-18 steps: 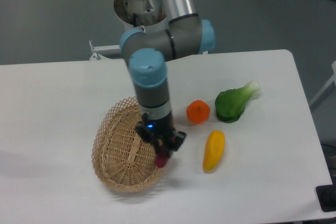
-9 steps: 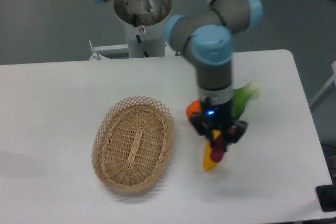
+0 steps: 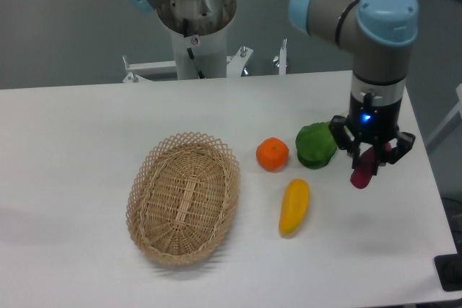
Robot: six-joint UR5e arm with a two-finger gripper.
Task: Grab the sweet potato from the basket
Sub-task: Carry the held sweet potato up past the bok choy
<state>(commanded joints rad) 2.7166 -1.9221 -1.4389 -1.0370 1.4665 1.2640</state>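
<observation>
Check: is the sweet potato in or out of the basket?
Out. The gripper holds the sweet potato far right of the empty basket.

A robotics lab: an industrial arm (image 3: 375, 41) on a pedestal (image 3: 196, 27) behind a bare white table (image 3: 72, 142), against plain grey walls.

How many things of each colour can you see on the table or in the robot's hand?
Orange: 1, round orange fruit
Yellow: 1, long yellow vegetable
Green: 1, leafy green vegetable
Purple: 1, small purple sweet potato in the hand
Tan: 1, oval wicker basket
Total: 5
</observation>
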